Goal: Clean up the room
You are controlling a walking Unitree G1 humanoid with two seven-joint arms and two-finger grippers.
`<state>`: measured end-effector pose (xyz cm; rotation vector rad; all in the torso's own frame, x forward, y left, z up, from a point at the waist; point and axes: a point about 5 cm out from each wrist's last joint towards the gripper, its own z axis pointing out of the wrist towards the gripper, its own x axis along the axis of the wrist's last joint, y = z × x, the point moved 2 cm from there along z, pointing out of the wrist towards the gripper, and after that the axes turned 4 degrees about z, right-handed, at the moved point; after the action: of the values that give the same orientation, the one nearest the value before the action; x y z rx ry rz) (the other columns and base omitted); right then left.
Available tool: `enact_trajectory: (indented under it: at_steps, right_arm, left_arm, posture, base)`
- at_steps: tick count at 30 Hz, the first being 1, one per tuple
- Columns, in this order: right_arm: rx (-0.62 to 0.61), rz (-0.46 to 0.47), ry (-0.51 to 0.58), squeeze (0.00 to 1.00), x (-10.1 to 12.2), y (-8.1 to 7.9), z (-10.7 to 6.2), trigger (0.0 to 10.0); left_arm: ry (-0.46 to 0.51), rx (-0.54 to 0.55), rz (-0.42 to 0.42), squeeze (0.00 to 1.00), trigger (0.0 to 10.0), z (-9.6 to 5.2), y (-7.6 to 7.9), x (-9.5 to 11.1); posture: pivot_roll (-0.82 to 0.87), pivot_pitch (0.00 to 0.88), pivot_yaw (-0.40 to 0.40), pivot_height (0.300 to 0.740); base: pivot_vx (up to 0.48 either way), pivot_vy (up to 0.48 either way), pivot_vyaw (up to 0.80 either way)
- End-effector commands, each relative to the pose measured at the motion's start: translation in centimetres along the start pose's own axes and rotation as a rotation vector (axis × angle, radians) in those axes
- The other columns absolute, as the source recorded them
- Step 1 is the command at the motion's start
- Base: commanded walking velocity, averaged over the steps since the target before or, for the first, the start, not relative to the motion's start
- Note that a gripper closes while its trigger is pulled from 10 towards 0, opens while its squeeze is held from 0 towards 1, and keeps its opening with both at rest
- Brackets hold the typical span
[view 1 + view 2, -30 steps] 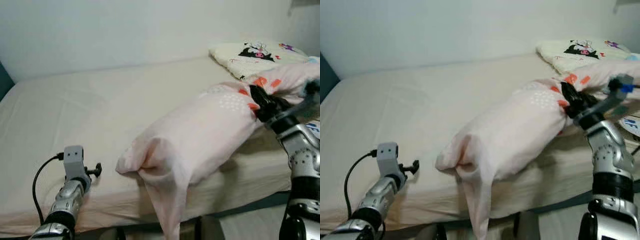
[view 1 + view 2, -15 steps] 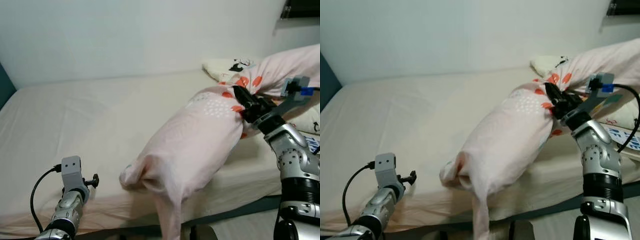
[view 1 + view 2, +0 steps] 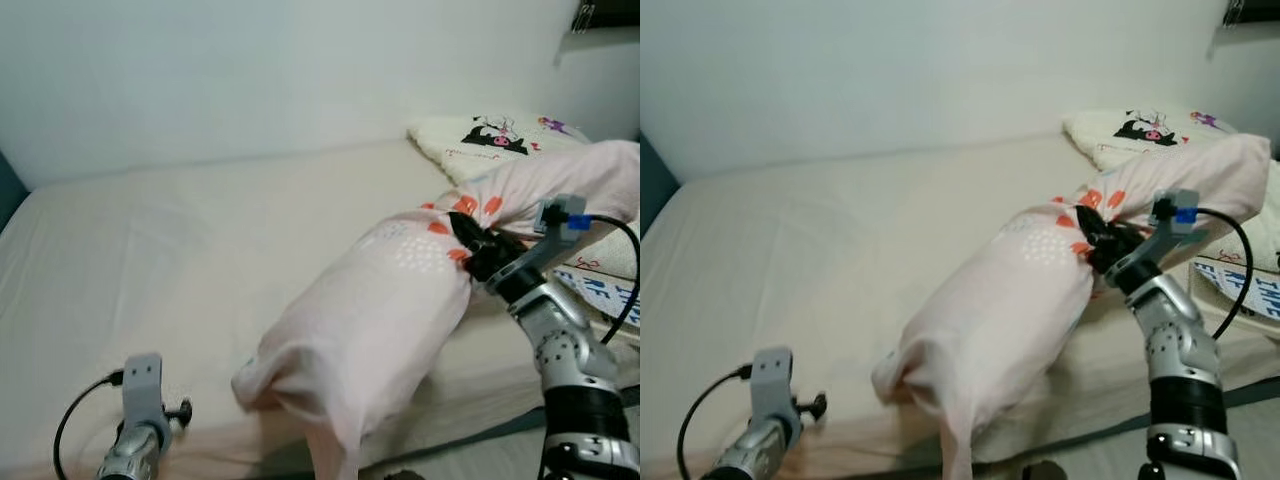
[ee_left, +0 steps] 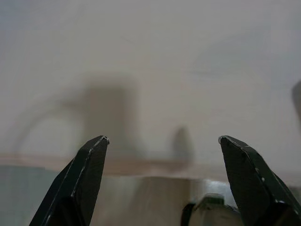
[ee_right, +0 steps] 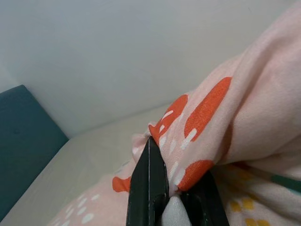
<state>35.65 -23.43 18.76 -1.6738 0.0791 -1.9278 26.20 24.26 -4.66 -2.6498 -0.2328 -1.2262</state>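
A long pale pink pillow (image 3: 380, 300) with orange spots lies slantwise over the front edge of the bed (image 3: 180, 230), its loose case end hanging down at the front. My right gripper (image 3: 468, 240) is shut on the bunched fabric at the pillow's middle; the right wrist view has the fingers (image 5: 149, 188) pinched on the orange-spotted cloth (image 5: 207, 117). My left gripper (image 4: 162, 141) is open low by the bed's front left edge, holding nothing, and its wrist (image 3: 145, 400) pokes up at the bottom left.
A cream pillow (image 3: 500, 135) with a cartoon print rests at the head of the bed on the right. A white wall (image 3: 280, 70) runs behind the bed. A dark teal headboard edge (image 3: 8, 180) is at far left. Printed bedding (image 3: 1240, 290) lies at right.
The right gripper has moved across with the pillow, whose far end still slants up to the right. The left arm has sunk lower in view. The camera shifted.
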Motion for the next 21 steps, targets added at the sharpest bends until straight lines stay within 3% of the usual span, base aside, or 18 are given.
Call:
enact_trajectory:
  at_steps: [1, 7, 17, 18, 21]
  right_arm:
    - [0.042, -0.031, 0.077, 0.00, 1.4, -0.8, 0.4, 0.0]
    - [0.039, -0.031, 0.072, 0.00, 1.0, -0.8, 0.4, 0.0]
    - [-0.029, -0.068, 0.060, 0.00, 0.5, -0.3, 0.3, 0.0]
    - [-0.062, -0.075, 0.049, 0.00, 0.0, 0.1, 0.1, 10.0]
    - [-0.056, -0.084, 0.037, 0.00, -0.4, 0.1, 0.0, 10.0]
  left_arm:
    - [-0.035, 0.015, 0.018, 0.00, 10.0, -0.1, -0.5, -0.9]
    - [-0.040, 0.014, 0.020, 0.00, 10.0, -0.2, -0.5, -1.1]
    - [-0.027, -0.029, 0.040, 0.00, 10.0, -0.3, 0.0, -1.3]
    - [-0.048, -0.048, 0.064, 0.00, 10.0, -0.5, 0.3, -2.1]
    - [-0.069, -0.059, 0.076, 0.00, 10.0, -0.7, 0.4, -2.8]
  posture:
    - [0.01, 0.000, 0.014, 0.677]
    - [0.02, 0.000, 0.015, 0.691]
    - [0.02, 0.000, 0.019, 0.720]
    - [0.02, 0.000, 0.019, 0.720]
    - [0.01, 0.000, 0.019, 0.720]
  base:
    - [-0.472, 0.000, 0.00]
    - [-0.472, 0.000, 0.00]
    - [0.000, 0.000, 0.00]
    - [0.000, 0.000, 0.00]
    - [0.000, 0.000, 0.36]
